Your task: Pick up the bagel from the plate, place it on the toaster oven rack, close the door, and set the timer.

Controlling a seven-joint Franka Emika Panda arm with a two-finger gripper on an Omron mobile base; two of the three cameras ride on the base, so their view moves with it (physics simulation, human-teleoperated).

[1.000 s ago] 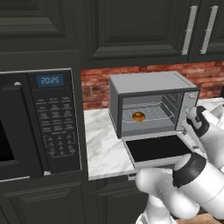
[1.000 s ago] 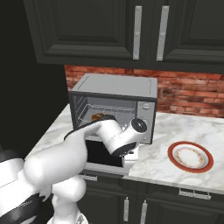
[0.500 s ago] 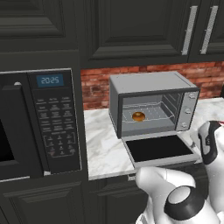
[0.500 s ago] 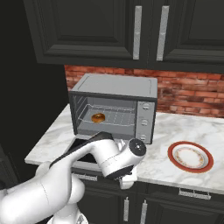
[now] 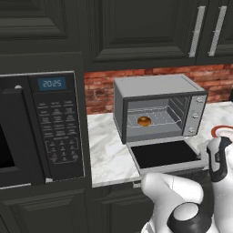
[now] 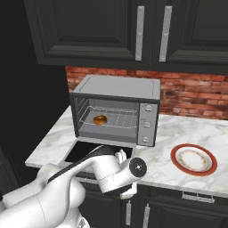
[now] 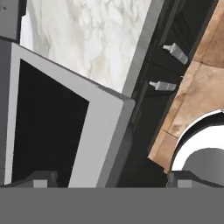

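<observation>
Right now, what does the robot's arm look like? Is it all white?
Mostly white. The arm is made of smooth, rounded, glossy white shells, chunky like fat tubes. Its joints are dark: a round black cap with a small silver centre sits on the wrist, and black bands separate the segments. The gripper has two small dark grey, blocky finger tips. No cables or markings show.

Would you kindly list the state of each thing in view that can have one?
Door: open, lying flat.
Bagel: on the rack, inside the toaster oven.
Plate: empty, on the counter.
Gripper: open, holding nothing, at the door's front corner.
Microwave: door shut, clock lit.
</observation>
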